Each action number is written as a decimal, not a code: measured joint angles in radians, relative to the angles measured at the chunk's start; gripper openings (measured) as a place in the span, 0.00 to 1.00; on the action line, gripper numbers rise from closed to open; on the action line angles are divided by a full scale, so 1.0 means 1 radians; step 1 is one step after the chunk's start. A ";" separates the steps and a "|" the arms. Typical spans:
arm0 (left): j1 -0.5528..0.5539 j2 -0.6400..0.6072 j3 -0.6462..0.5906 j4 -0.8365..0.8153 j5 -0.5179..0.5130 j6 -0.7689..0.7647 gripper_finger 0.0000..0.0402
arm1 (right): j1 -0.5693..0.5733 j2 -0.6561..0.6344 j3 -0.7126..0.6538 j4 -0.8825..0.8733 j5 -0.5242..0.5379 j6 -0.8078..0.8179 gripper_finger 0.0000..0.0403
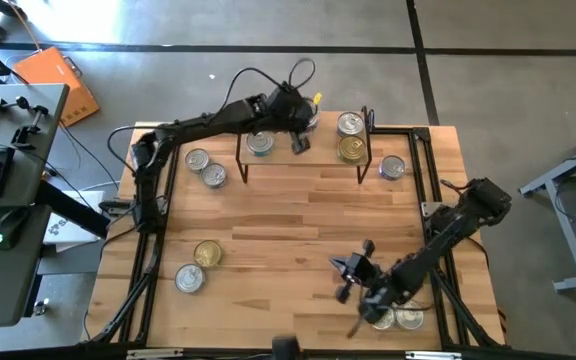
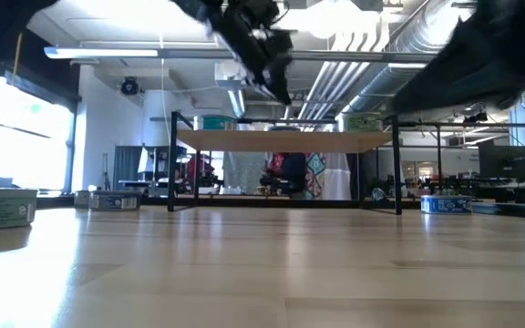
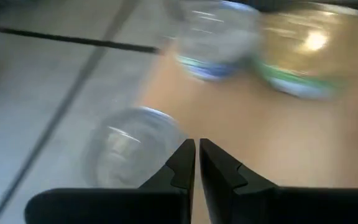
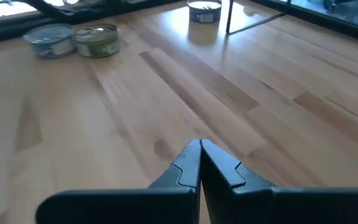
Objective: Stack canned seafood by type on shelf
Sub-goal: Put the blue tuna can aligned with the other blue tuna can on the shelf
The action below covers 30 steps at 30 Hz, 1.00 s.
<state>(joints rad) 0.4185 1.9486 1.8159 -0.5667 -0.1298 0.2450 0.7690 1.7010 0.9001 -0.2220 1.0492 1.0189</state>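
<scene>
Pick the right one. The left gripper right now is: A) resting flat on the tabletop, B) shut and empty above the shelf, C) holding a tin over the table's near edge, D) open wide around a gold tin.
B: the left gripper hangs above the shelf, its fingers pressed together with no tin between them.

Both arms are black, built of slim tubular links with bulkier boxy joints. The left arm (image 1: 208,125) trails a thin dark cable looping off its wrist, beside a small yellow tag. The right arm (image 1: 438,240) has a chunky shoulder block. Each gripper's fingers (image 4: 188,165) are matte black, angular and stepped.
</scene>
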 joint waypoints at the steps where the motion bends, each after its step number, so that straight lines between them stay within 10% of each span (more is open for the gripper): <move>1: -0.023 -0.022 0.000 -0.056 0.022 -0.004 0.04 | 0.027 -0.015 0.002 -0.032 0.003 0.027 0.00; 10: -0.413 -0.089 -0.005 -0.346 -0.066 -0.036 0.03 | 0.308 -0.061 0.208 -0.343 -0.217 0.111 0.00; 22: -0.858 -0.083 -0.439 0.385 -0.167 -0.250 0.03 | 0.527 -0.027 0.301 -0.662 -0.323 0.564 0.00; 30: -0.966 -0.106 -0.627 0.483 -0.529 -0.455 0.03 | 0.458 -0.026 0.155 -0.586 -0.252 0.619 0.00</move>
<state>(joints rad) -0.5479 1.8429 1.1894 -0.0840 -0.6585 -0.2101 1.2272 1.6749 1.0553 -0.8082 0.7975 1.6383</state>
